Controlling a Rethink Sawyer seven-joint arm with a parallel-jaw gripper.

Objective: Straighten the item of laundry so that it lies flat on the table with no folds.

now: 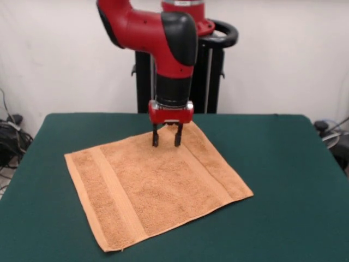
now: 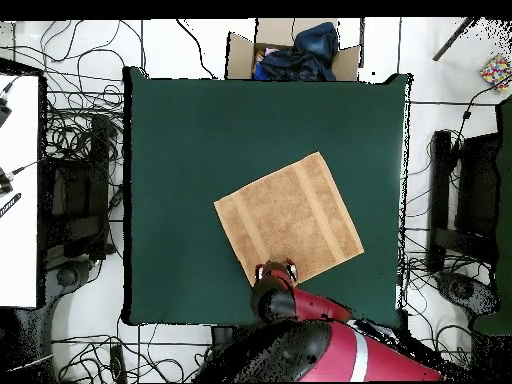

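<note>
Claw (image 1: pixel 166 142) fingers apart, tips at towel (image 1: pixel 158 185) edge. Towel soft, light, limp; grip corner beside claw.

Cardboard box (image 2: pixel 291 55) of dark clothes beyond the table; floor cables (image 2: pixel 75 130).

Towel (image 2: pixel 290 220) flat on green table (image 2: pixel 190 140) — arm (image 2: pixel 300 310) over its near corner.
</note>
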